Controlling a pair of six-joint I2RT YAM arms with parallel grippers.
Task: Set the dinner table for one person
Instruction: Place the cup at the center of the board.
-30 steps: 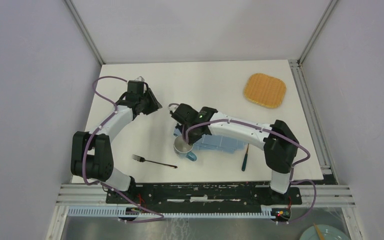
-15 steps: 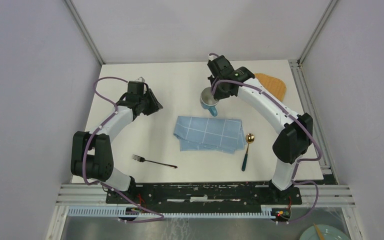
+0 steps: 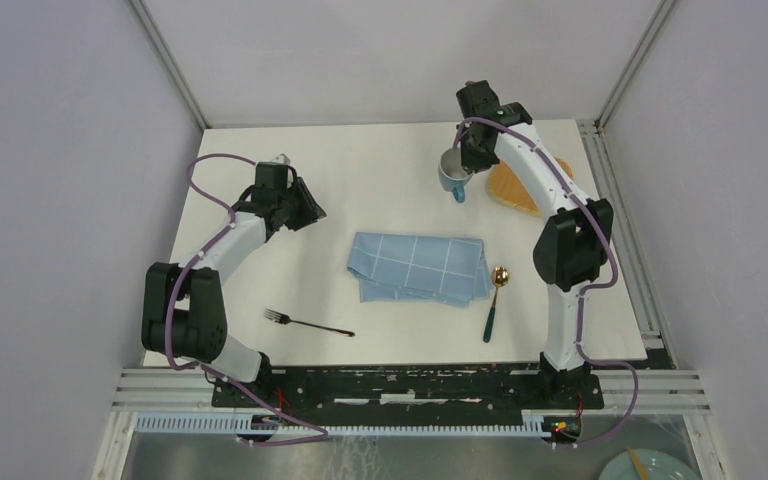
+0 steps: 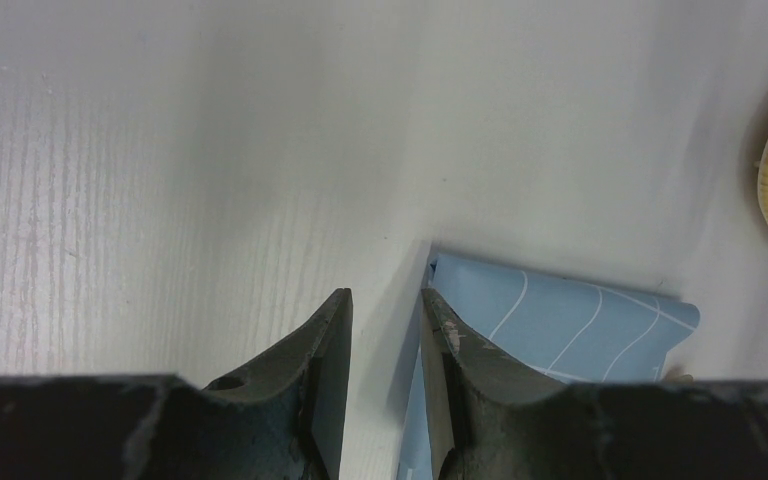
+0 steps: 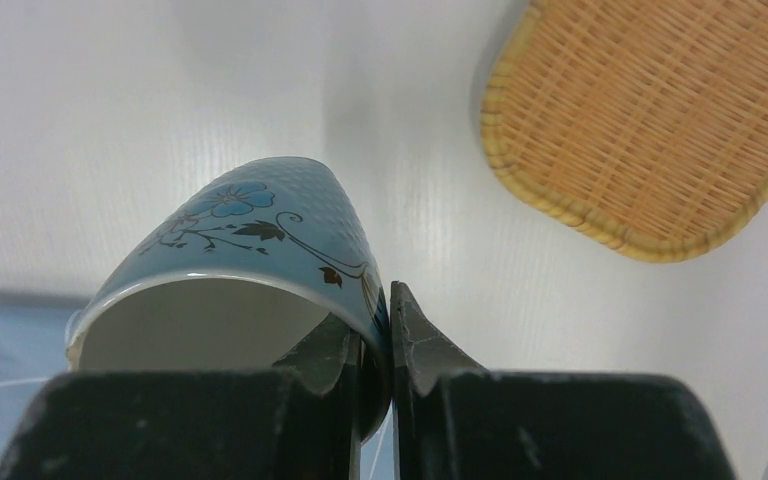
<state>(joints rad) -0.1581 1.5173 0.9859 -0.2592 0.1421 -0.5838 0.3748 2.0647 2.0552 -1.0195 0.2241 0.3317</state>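
Cup (image 3: pixel 452 175): lifted off cloth (image 3: pixel 420 268), now near table (image 3: pixel 360 170) far edge beside mat (image 3: pixel 520 187). Right gripper (image 5: pixel 375 320) pinches its rim; placement pending. Left gripper (image 4: pixel 385 300): ajar, empty.

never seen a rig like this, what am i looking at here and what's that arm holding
These are two robot arms bolted at the near edge of a white table, each ending in a two-finger gripper. The wide picture comes from a fixed camera above and behind them. The other two come from wrist cameras, so each shows its own gripper up close. On the table lie a blue checked cloth, a fork, a spoon and a woven mat. The right gripper pinches the wall of a blue flowered mug near the mat. The left gripper is open and empty.
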